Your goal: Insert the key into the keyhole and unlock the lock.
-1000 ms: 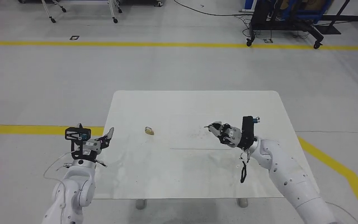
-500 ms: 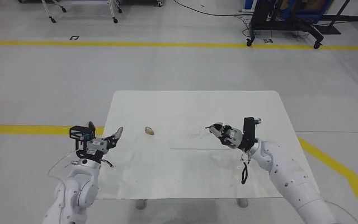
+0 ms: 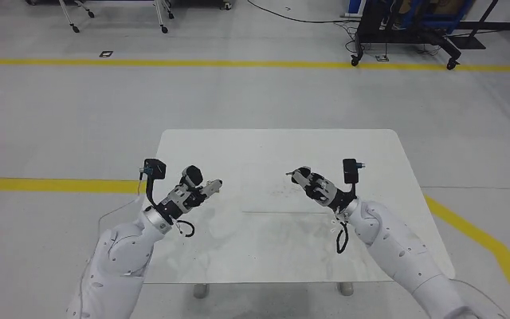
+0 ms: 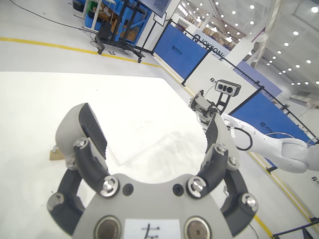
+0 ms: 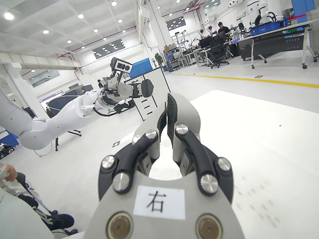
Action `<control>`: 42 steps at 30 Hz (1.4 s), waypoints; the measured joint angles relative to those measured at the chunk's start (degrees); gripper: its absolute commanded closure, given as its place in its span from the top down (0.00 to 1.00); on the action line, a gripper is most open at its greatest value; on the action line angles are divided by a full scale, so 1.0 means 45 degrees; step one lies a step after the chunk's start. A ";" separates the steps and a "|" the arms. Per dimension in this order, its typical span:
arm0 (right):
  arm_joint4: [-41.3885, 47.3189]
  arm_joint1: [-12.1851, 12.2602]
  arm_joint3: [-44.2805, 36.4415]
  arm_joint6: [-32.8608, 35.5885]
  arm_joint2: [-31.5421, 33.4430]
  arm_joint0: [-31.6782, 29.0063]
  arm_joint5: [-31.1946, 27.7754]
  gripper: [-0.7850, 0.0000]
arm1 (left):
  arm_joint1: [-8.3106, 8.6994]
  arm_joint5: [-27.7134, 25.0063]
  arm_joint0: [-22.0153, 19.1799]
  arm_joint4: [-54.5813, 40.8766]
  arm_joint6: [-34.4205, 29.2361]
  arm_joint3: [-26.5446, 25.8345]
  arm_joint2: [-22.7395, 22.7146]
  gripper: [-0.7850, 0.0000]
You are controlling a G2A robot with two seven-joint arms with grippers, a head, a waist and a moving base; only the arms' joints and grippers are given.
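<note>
Jaws spread, left gripper (image 4: 149,115) hovers beside the lock (image 4: 52,154), likely rigid and slick, best gripped across its body; at three o'clock, right gripper (image 5: 167,105) shows jaws pressed together.

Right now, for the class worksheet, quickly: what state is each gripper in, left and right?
Left gripper: open, holding nothing.
Right gripper: shut; whether anything is pinched between its pads cannot be told.

A white worktop (image 3: 271,247) stands on a grey floor (image 3: 239,104) crossed by yellow lines (image 3: 199,61). A dark wheeled rack (image 3: 406,36) stands beyond.
</note>
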 measured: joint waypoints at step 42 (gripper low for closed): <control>1.0560 -0.2272 0.2896 0.8164 -0.3878 0.2710 0.0000 0.00 | -0.0588 -0.3030 -0.4680 -0.7345 -0.4013 0.6386 0.4321 0.38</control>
